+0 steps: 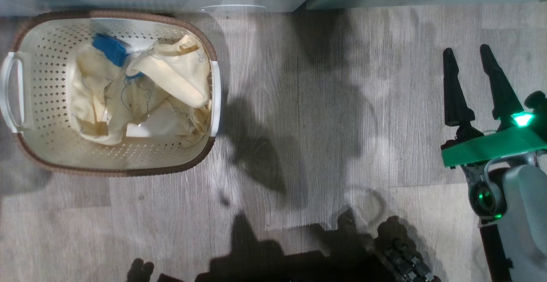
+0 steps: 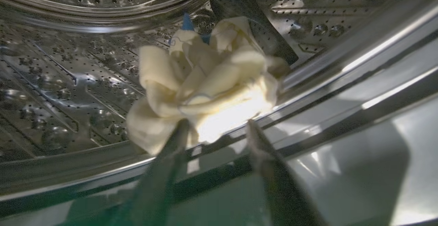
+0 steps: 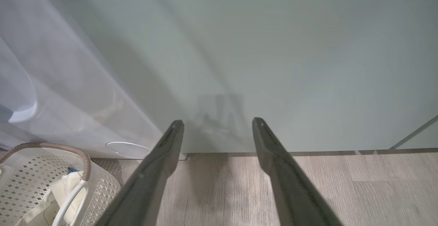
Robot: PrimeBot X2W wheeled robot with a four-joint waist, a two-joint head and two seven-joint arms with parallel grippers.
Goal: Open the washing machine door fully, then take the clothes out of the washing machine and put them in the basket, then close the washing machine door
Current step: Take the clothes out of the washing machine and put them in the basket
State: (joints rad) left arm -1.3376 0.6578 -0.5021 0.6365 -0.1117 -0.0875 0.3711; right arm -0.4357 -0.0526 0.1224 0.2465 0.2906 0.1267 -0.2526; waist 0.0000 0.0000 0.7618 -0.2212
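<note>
Clothes (image 2: 205, 82) at drum lip (image 2: 85, 166), left claw (image 2: 217, 123) astride — right claw (image 1: 466, 51) over floor (image 1: 320, 124)

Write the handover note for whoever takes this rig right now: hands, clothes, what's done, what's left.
Left hand: open at the mouth of the drum, fingers either side of a cream garment lying at the front lip; not clamped on it.
Right hand: open, empty, above the floor.
Basket: on the floor by the machine, holding cream clothes with a blue patch.
Done: some clothes are in the basket.
Left: grip this garment, drop it in the basket, check the drum for more, close the door.
</note>
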